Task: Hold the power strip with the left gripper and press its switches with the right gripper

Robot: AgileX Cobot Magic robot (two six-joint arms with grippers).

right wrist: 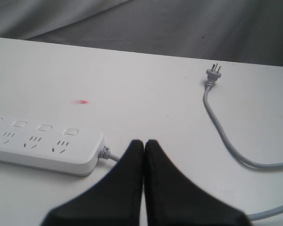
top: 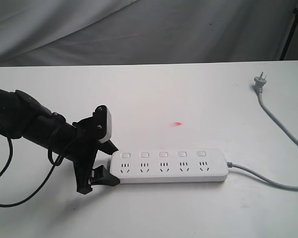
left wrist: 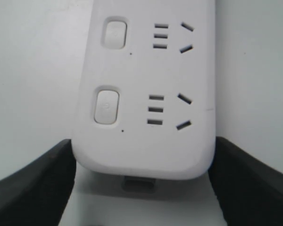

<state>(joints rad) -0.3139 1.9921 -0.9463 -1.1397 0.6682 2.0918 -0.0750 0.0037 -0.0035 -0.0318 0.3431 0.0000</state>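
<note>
One step seemingly done, one pending. At left, left gripper (top: 112,164) clamped, apparently, across rounded end of power strip (top: 169,167), flat on table (top: 188,99); five switches (top: 163,154) in a row along far edge; grey cord (top: 268,181) off right end. Right gripper (right wrist: 144,147) fingertips together, empty, apart from strip near cord end. Next, likely: carry closed tip over nearest switch, press straight down. No containers visible.

The row of switches (top: 163,154) on the power strip (top: 169,166) lies uncovered, open to reach from above and from the broad bare stretch of white table (top: 154,94) behind it. The left gripper (top: 108,162) blocks the strip's left end, with fingers against both long sides. The grey cord (top: 268,179) trails off the right end and curves along the table's right side to the plug (top: 259,82).
</note>
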